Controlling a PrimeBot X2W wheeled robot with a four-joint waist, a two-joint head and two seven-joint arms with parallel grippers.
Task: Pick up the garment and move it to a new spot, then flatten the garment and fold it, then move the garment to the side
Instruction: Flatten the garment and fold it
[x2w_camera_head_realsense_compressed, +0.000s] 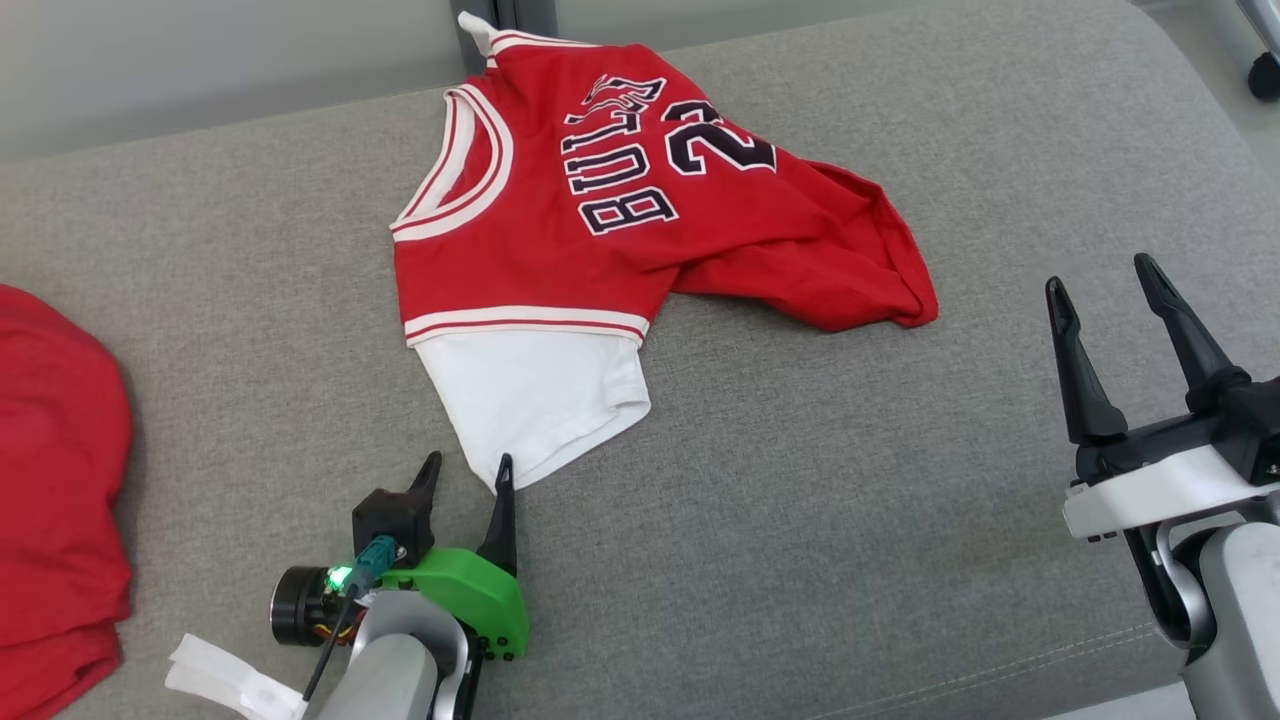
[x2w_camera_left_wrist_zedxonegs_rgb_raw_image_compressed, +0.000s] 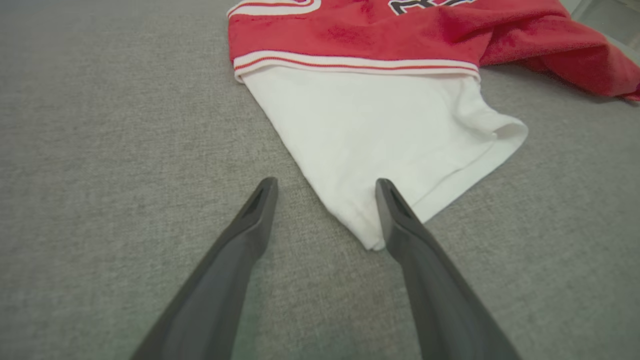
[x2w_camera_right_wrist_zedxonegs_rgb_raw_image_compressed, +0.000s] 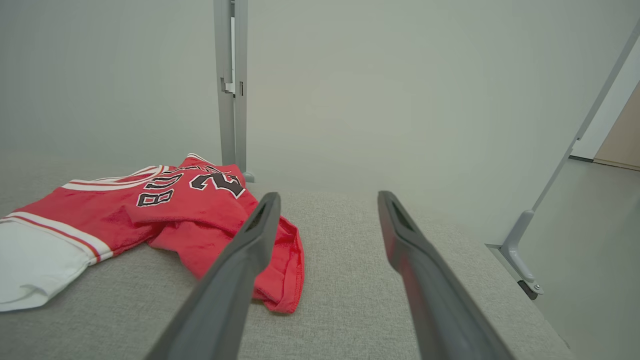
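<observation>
Nearest the robot, at the lower left of the head view, the left gripper (x2w_camera_head_realsense_compressed: 468, 460) sits low over the grey cushion (x2w_camera_head_realsense_compressed: 800, 480) with its jaws spread and just the tip of the white sleeve's corner between them. One fingertip (x2w_camera_left_wrist_zedxonegs_rgb_raw_image_compressed: 387, 197) stands at the pointed corner of the white sleeve (x2w_camera_left_wrist_zedxonegs_rgb_raw_image_compressed: 380, 130); whether it touches the cloth cannot be told. A white strap (x2w_camera_head_realsense_compressed: 215, 680) trails beside that arm's wrist. At the lower right, the right gripper (x2w_camera_head_realsense_compressed: 1100, 272) is likewise released and empty, raised above the cushion and well apart from the cloth.

Off to the left edge lies a second red cloth (x2w_camera_head_realsense_compressed: 50, 480), apart from everything else.

Further out, in the middle of the cushion, lies the garment (x2w_camera_head_realsense_compressed: 600, 250), a red jersey with white-and-red trim, dark lettering and a number (the letters read BULLS). It is not flat: its right side is rumpled and folded over into a thick red lobe, and the white sleeve juts toward the robot from under the striped band. Nothing lies on top of it or between it and either gripper.

Its far shoulder strap reaches the cushion's back edge, where a grey metal post (x2w_camera_right_wrist_zedxonegs_rgb_raw_image_compressed: 230, 90) rises against the pale wall. To the right a slanted frame leg (x2w_camera_right_wrist_zedxonegs_rgb_raw_image_compressed: 550, 190) meets the floor, and a dark caster (x2w_camera_head_realsense_compressed: 1265, 75) shows at the upper right corner.
</observation>
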